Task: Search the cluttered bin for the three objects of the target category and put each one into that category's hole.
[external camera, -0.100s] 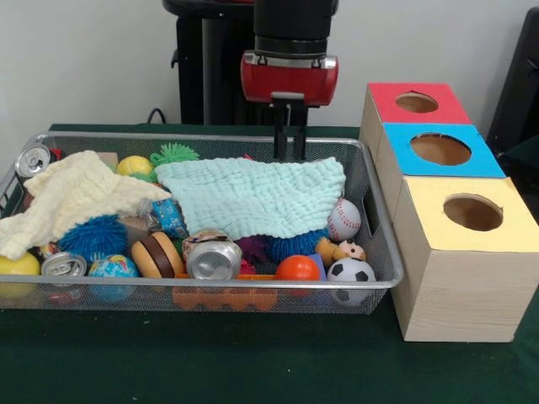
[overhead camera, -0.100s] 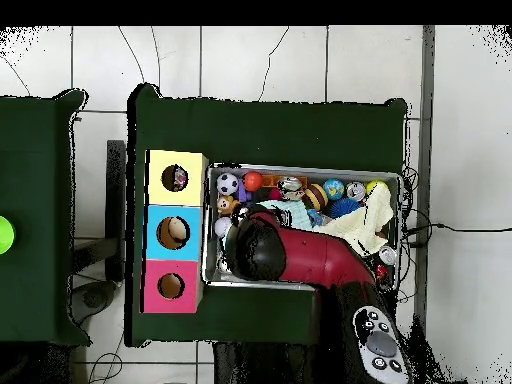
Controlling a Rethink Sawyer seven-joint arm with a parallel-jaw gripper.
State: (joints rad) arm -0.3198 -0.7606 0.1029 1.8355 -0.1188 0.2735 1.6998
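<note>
We see gripper (external camera, -0.100s: pixel 289 145) hanging over far rim of bin (external camera, -0.100s: pixel 381 252), fingers nearly together, nothing between them; clenched, empty. Tips just above green cloth (external camera, -0.100s: pixel 253 195) mid-bin. Cream cloth (external camera, -0.100s: pixel 67 198) covers left part. Along front: cans (external camera, -0.100s: pixel 214 259), orange ball (external camera, -0.100s: pixel 297 268), soccer ball (external camera, -0.100s: pixel 350 271), baseball (external camera, -0.100s: pixel 344 220), globe ball (external camera, -0.100s: pixel 112 268). Box (external camera, -0.100s: pixel 455 252) w/ red, blue, yellow holes sits right of bin, touching. Overhead: arm (overhead camera, -0.100s: pixel 300 255) hides much of bin; can't tell target category.
</note>
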